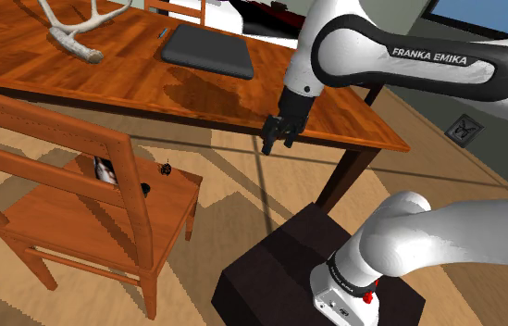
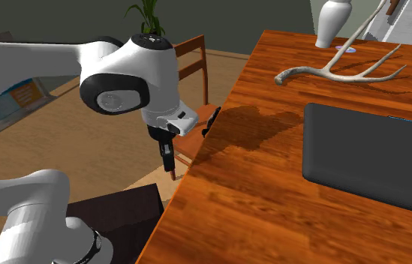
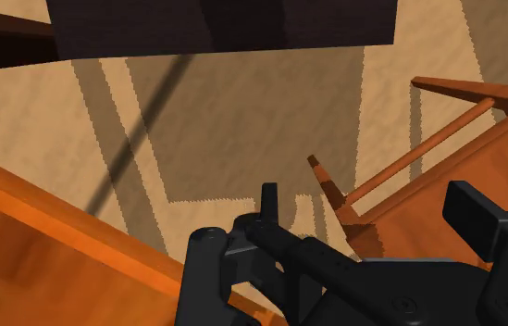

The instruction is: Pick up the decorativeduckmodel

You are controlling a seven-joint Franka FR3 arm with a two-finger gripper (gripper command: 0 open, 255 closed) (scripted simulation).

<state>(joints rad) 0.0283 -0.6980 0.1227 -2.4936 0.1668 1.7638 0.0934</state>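
While the gripper hangs empty off the table edge, the reach for the duck is only at its approach stage.

Fingers stand well apart in the wrist view, floor showing between them, nothing clasped and nothing touched. In the shoulder view the likely decorativeduckmodel, a small pale-and-dark thing too small to name for certain, sits on the wooden chair seat, half screened by the back slats, at roughly 9 o'clock from the gripper and a shade lower, well apart from it. So the next move looks like a swing away from the table, across to the chair, then a descent over the seat, clearing the top rail of the backrest and keeping the jaws wide until they straddle the model.
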